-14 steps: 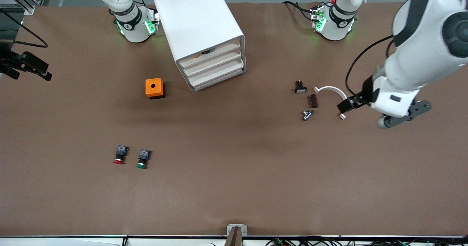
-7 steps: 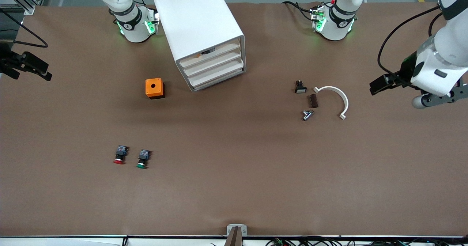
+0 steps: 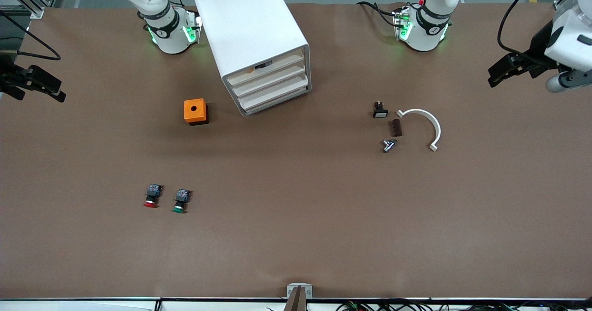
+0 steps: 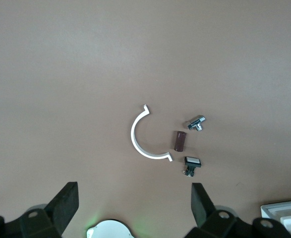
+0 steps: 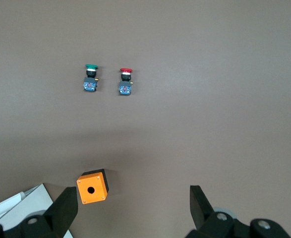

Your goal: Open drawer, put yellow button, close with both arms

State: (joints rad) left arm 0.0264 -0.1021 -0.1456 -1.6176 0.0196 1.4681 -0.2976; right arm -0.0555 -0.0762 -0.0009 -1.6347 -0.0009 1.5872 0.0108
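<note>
The white cabinet (image 3: 249, 29) stands near the robots' bases. Its top drawer (image 3: 277, 64) sits pushed in, level with the two lower fronts. A yellow-orange speck (image 3: 249, 70) with a dark bit beside it shows over the drawer's front edge; it looks like the yellow button, mostly hidden inside. My left gripper (image 3: 503, 72) is open and empty, up in the air over the left arm's end of the table; its own view (image 4: 134, 206) shows the jaws wide apart. My right gripper (image 5: 133, 208) is open and empty, high over the table beside the orange box; it shows at the left edge of the front view.
An orange box (image 3: 195, 111) lies near the cabinet. A red-capped button (image 3: 151, 197) and a green-capped button (image 3: 181, 200) lie nearer the front camera. A white arc (image 3: 425, 119), a brown piece (image 3: 396, 127), a metal fitting (image 3: 388, 144) and a small black switch (image 3: 379, 110) lie toward the left arm's end.
My left gripper has drawn away from over the white arc, toward the left arm's end of the table and the robots' side. Nothing on the table has moved.
</note>
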